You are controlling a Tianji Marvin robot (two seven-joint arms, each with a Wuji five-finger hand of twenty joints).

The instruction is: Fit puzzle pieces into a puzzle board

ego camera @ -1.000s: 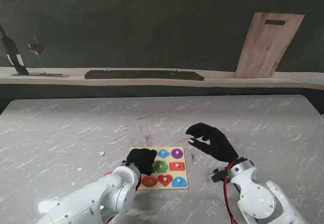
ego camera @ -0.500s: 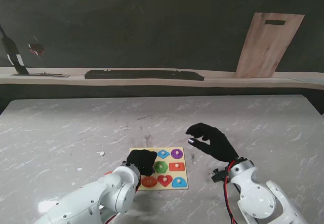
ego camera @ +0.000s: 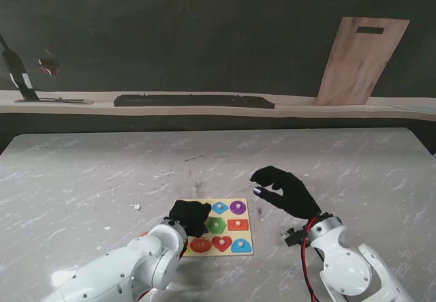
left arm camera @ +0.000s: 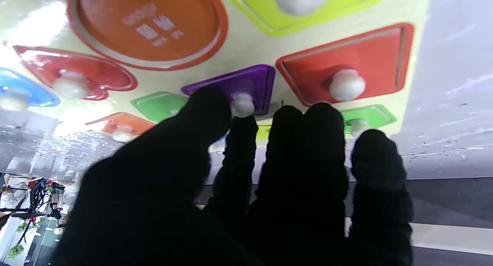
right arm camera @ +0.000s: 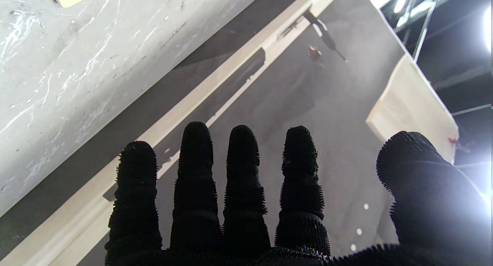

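Puzzle board (ego camera: 228, 240) lies flat on the counter (ego camera: 102, 179). Left hand (ego camera: 189, 216) covers the board's left part; right hand (ego camera: 283, 191) hovers right of it, fingers spread, grasping nothing. Left wrist view: fingers (left arm camera: 238, 143) touch the purple piece's (left arm camera: 246, 83) knob; grasp cannot be confirmed.

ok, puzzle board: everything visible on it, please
The puzzle board is a pale wooden square lying flat on the marble table, near me and about centre. Its recesses hold coloured pieces with white knobs, among them a purple piece; the orange oval shows no knob. The left hand covers its left side.
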